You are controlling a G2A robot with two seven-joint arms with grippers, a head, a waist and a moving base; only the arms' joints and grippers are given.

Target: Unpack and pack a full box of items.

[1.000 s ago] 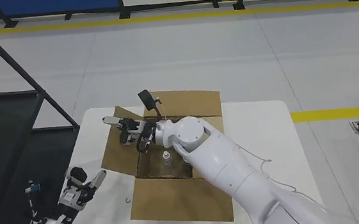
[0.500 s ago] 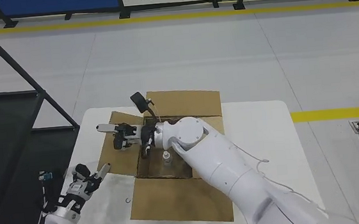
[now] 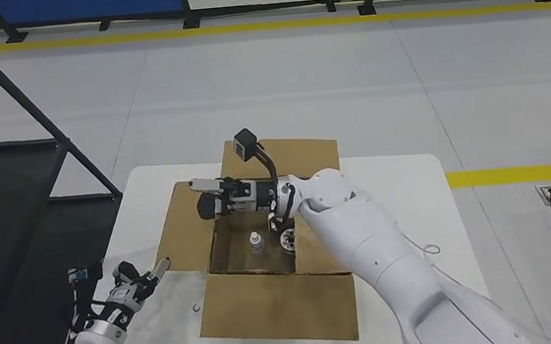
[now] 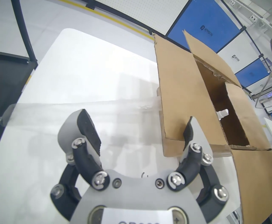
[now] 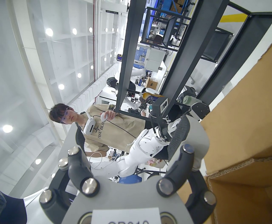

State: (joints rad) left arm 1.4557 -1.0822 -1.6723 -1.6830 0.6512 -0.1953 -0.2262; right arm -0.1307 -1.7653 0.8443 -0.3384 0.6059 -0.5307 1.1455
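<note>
The right jaws, wide open and empty, had swung in from the box's [image 3: 278, 308] 9 o'clock flap to its 10 o'clock corner, while the small bottle [image 3: 256, 241] stayed inside. The left jaws, also open and empty, had retreated toward the desk's [image 3: 396, 193] 7 o'clock edge. Unpacking looked barely begun.

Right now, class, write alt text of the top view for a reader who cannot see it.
An open cardboard box sits on a white table with a small white bottle inside. The right gripper, open and empty, is over the box's far-left corner; the left gripper, also open, hovers at the table's front-left corner.
</note>
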